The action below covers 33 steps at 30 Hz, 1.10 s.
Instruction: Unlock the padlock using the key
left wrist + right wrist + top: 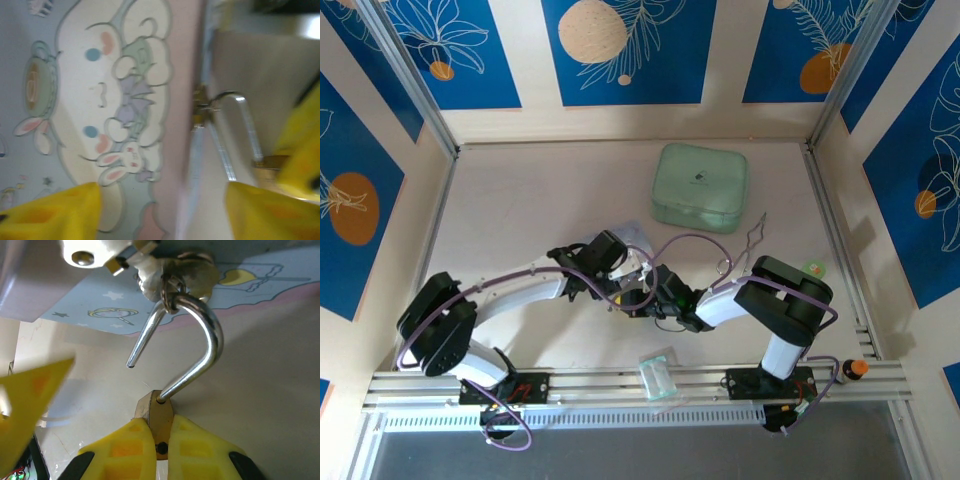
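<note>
My right gripper (160, 432) is shut on the brass body of the padlock (158, 407). Its silver shackle (210, 347) stands open, one end free, and is hooked through the ring of the clasp (192, 272) on the pastel cartoon tin (107, 107). In the left wrist view the padlock (270, 162) sits at the right, its shackle (243, 127) running to the clasp (200, 107). My left gripper (162, 215) is open, its yellow fingers apart over the tin's edge, nothing pinched. In the top view both grippers, left (620, 272) and right (655, 292), meet at mid-table. The key is hidden.
A mint green case (700, 187) lies at the back right. Thin wire loops (755, 235) lie beside the right arm. A clear plastic packet (658, 375) rests on the front rail, and an orange-capped item (858, 367) sits at its right end.
</note>
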Motion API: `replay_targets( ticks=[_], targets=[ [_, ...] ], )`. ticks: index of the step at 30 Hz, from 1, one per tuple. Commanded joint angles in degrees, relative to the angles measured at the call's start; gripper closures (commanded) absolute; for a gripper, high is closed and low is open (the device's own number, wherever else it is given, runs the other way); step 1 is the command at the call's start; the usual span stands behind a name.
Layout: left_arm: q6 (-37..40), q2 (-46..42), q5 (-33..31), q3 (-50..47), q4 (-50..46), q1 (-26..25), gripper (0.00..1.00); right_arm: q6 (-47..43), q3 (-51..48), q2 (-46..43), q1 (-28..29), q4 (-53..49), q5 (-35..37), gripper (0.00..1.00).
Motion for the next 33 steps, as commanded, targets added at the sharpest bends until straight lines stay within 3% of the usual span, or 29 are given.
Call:
replay_targets(
  ticks=[1, 6, 8, 13, 15, 33],
  targets=[
    [-0.37, 2.6, -2.52, 0.16, -4.44, -0.77, 0.49, 1.52, -1.79, 2.27, 0.32, -4.14, 0.21, 0.97],
    [-0.37, 3.29, -4.25, -1.01, -4.83, -1.5, 0.54, 4.64, -2.67, 3.33, 0.35, -1.85, 0.77, 0.98],
    [-0.32, 3.54, -4.51, -1.61, -4.81, -1.59, 0.6, 6.61, -4.14, 3.74, 0.2, 1.63, 1.54, 0.98],
    [0.38, 3.17, -6.21, -4.46, -2.29, -1.89, 0.63, 10.77, -5.58, 5.7, -0.73, 8.0, 2.2, 1.0],
    [0.62, 2.89, -6.73, -5.93, -0.52, -2.03, 0.7, 11.44, -5.34, 6.6, -1.15, 9.53, 1.62, 1.0],
    [2.71, 2.16, -4.71, -10.38, 2.7, -3.17, 0.7, 14.49, -3.97, 7.68, -3.17, 14.25, 3.59, 1.0]
  ],
)
